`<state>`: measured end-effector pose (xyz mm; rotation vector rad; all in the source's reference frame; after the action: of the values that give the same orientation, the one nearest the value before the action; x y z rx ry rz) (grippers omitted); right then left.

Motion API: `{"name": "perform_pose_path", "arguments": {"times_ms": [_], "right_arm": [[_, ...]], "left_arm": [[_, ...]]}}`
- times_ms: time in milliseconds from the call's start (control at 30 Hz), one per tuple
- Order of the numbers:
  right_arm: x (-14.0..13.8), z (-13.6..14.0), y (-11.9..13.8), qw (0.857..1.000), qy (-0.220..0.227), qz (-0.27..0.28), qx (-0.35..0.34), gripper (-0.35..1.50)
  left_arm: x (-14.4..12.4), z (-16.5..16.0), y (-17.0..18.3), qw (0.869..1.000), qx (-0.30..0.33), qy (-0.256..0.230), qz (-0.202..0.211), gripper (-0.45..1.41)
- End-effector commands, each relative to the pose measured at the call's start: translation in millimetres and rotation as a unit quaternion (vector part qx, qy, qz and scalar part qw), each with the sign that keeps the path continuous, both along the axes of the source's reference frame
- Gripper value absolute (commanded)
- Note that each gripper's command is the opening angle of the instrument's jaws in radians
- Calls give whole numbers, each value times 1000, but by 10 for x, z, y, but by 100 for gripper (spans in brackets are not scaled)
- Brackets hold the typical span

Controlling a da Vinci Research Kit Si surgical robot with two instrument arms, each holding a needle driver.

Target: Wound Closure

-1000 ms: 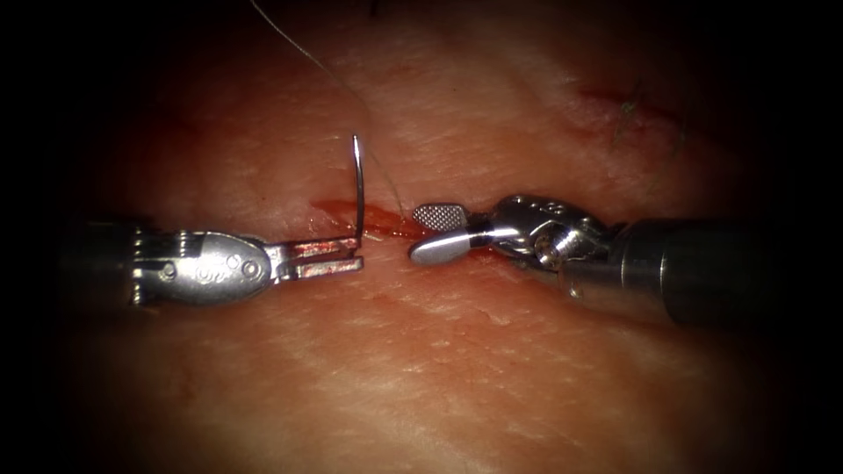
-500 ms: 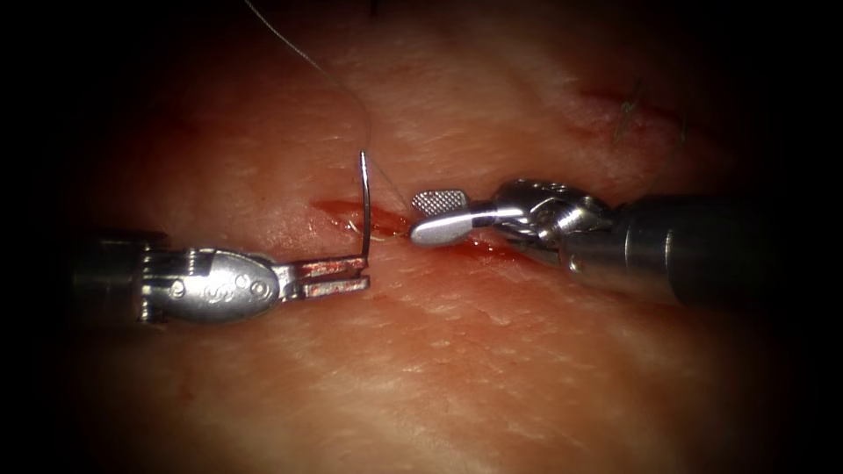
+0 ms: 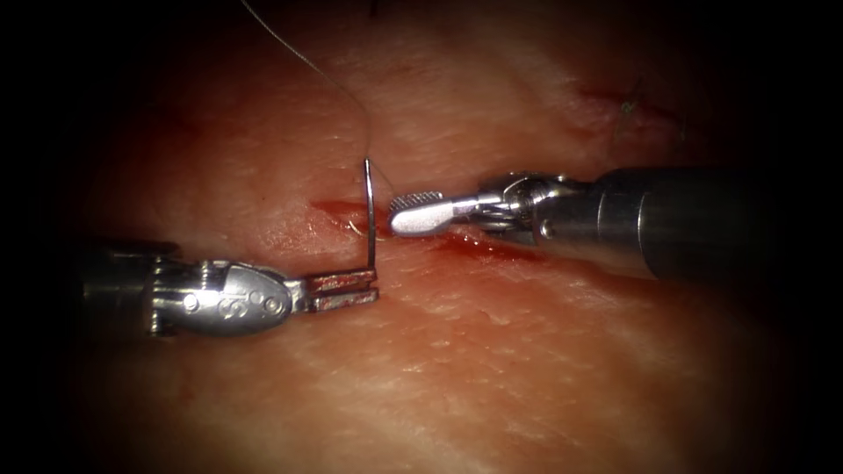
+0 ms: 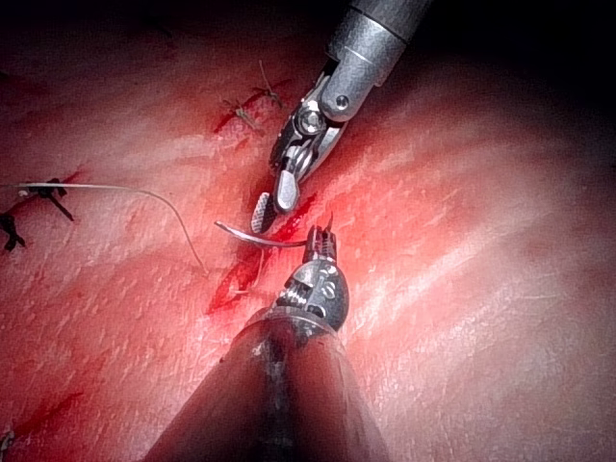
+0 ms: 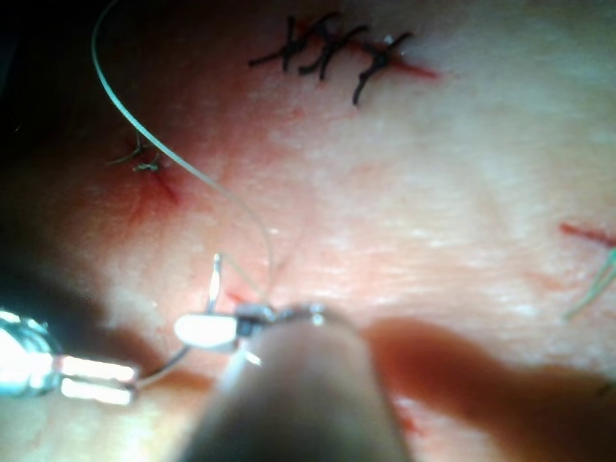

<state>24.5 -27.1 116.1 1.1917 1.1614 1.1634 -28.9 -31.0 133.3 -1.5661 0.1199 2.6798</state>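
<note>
- The tissue [image 3: 492, 369] takes up most of the endoscope view, with the cut [image 3: 413, 230] running across the middle and red fluid [image 3: 479, 247] sitting in and around it. No stitch crosses this cut yet as far as I can see, so I'd say closure here is barely started.
- The right wrist view has a row of dark stitches [image 5: 332, 48] on another cut further off, so some other closure on this piece looks done.
- The right tool [image 3: 417, 213] comes in over the cut, tip just right of the needle. Jaws are slightly apart and holding nothing. Compared with a second ago it has slid left toward the needle and the jaws have narrowed.
- The left tool [image 3: 344, 290] sits below the cut, jaws clamped on the needle near its lower end. It has drifted a bit down and right over the last second.
- The needle [image 3: 370, 211] stands almost upright from those jaws, crossing over the cut's left end. It looks free of the tissue, not buried in it.
- The thread [image 3: 303, 66] runs from the cut by the right jaws up and off to the upper left, slack and curving.
</note>
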Motion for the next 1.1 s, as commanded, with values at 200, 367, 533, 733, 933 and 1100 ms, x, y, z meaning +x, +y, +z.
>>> {"name": "perform_pose_path", "arguments": {"times_ms": [200,367,533,733,933,1100], "right_arm": [[12,5,-2,1000,-11,-4,-11,81],[20,6,-3,1000,-21,-8,-15,81],[30,10,-4,999,-38,-12,-20,81],[38,14,-7,999,-44,-13,-23,81],[38,14,-8,999,-43,-13,-23,76],[38,14,-10,999,-44,-15,-23,-35]], "left_arm": [[-11,3,-6,1000,-10,9,7,-45],[-12,2,-7,1000,-12,11,9,-45],[-12,2,-8,1000,-14,11,10,-45],[-12,1,-8,1000,-14,11,10,-45],[-12,1,-8,1000,-14,11,10,-45],[-12,1,-8,1000,-17,11,12,-45]]}}
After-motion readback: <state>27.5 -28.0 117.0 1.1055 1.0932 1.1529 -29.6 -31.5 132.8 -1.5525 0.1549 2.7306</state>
